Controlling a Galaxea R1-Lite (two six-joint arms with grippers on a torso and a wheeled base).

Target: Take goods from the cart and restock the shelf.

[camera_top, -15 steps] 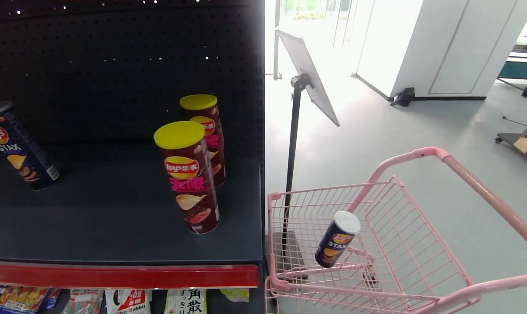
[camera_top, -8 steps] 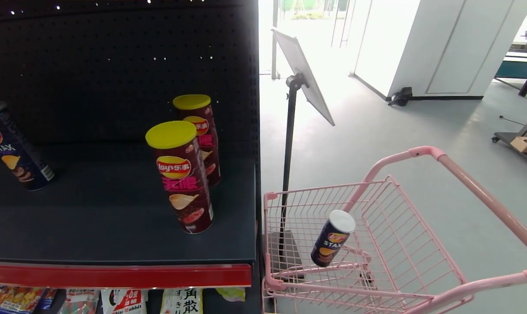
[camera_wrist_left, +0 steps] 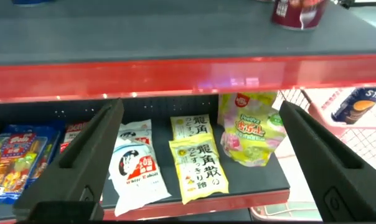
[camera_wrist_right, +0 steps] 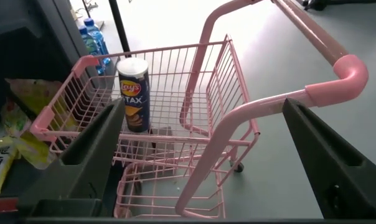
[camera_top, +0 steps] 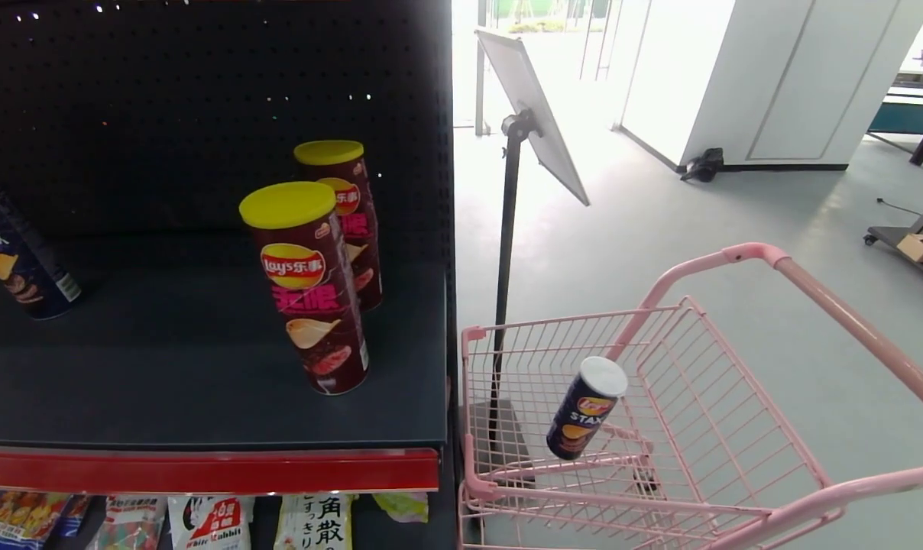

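**Q:** Starting at the hands, what is their state?

**A:** The left hand (camera_wrist_left: 202,107) is released, with its two fingers spread wide. It sits level with the red front strip (camera_wrist_left: 175,78) of the shelf. Past it lies a lower tier with snack bags (camera_wrist_left: 197,165) lying flat. The right hand (camera_wrist_right: 203,106) is also released, fingers wide apart, and looks down on the pink cart (camera_wrist_right: 347,74).

**Q:** What do the containers hold?

**A:** The wire basket of the cart (camera_top: 836,313) holds one blue can (camera_top: 587,407) with a white lid. It stands at the end of the basket nearer the shelf, and the right wrist view shows the same can (camera_wrist_right: 133,93) near the basket's corner. The shelf (camera_top: 202,359) carries two upright maroon cans with yellow lids near its cart-side end. The front maroon can (camera_top: 305,294) stands just ahead of the rear maroon can (camera_top: 343,214). A second blue can on the shelf (camera_top: 14,260) stands well apart from them at the far left. A sign stand (camera_top: 505,229) rises from the floor behind the cart.

**Q:** What differs from a second ago?

**A:** The whole head view has slid slightly, so the camera has moved. The cans on the shelf and the can in the cart keep the same places relative to one another.
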